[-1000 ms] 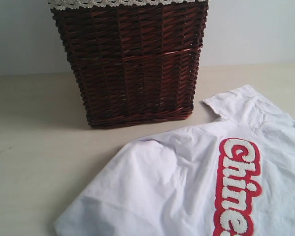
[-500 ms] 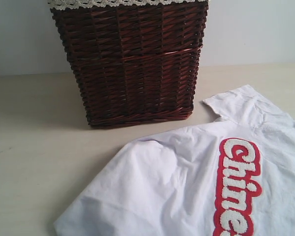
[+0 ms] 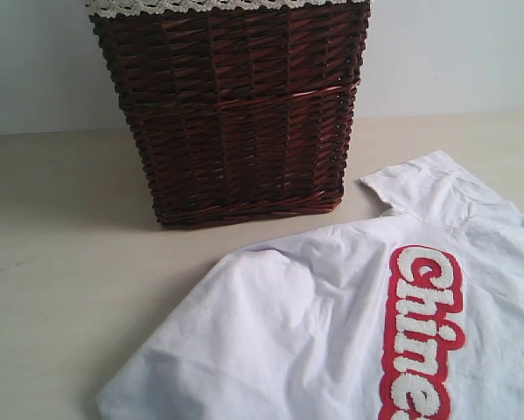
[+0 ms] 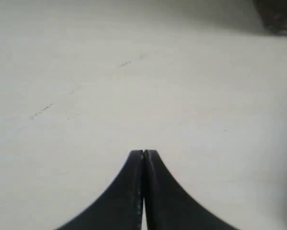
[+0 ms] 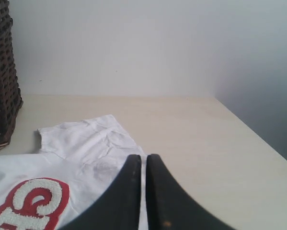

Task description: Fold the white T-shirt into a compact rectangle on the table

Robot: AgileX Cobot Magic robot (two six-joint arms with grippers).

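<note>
Exterior view: the white T-shirt (image 3: 314,332) lies unfolded and rumpled on the pale table (image 3: 60,262), red-outlined lettering (image 3: 423,324) face up, one sleeve (image 3: 428,188) reaching toward the lace-trimmed dark wicker basket (image 3: 235,114) just beside it. Neither arm shows here.

Left wrist view: the left gripper (image 4: 143,154) hangs over bare tabletop, jaws pressed together and holding nothing. No shirt is in sight, only a corner of the basket.

Right wrist view: the right gripper (image 5: 144,160), jaws all but touching and empty, is poised over the shirt near that sleeve.

Folding appears not yet begun. The next move likely calls for both sets of jaws to part, the left arm to reach the cloth, and each to pinch an edge for a first fold.
</note>
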